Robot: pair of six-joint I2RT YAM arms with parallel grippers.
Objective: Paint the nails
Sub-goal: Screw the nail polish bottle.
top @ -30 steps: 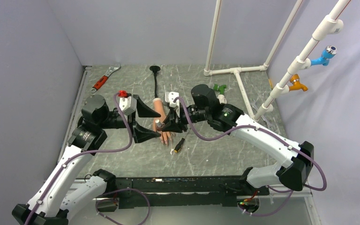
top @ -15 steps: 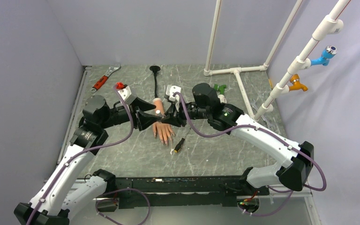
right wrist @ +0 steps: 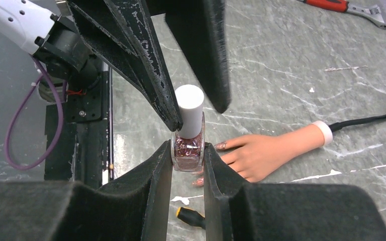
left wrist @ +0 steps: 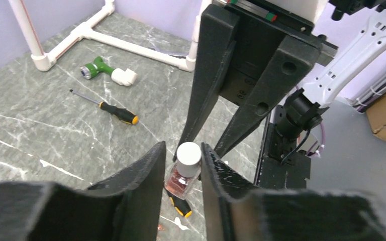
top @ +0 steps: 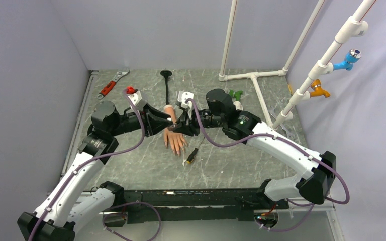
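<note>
Nails [top: 177, 150] of the mannequin hand [top: 172, 136] lie on the table, pointing toward the arms; high above it the right gripper [right wrist: 187, 146] is clamped on the polish bottle [right wrist: 187, 153]; the left gripper [left wrist: 182, 151] has swung in and narrowed about the white cap [left wrist: 188, 154], though I cannot tell whether it grips; uncapping looks next, painting unstarted.

Right wrist view: mannequin hand [right wrist: 266, 150] fingers mostly behind right claw [right wrist: 187, 150] and polish bottle [right wrist: 187, 145]; few nails [right wrist: 220, 146] show. Screwdriver [right wrist: 193, 216]: handle end only. Wrench [right wrist: 352, 7] cut by top edge. Overhead: nails too small to read, polish bottle lost between claws. Left claw [left wrist: 183, 150] on cap [left wrist: 189, 156]: contact unclear.
</note>
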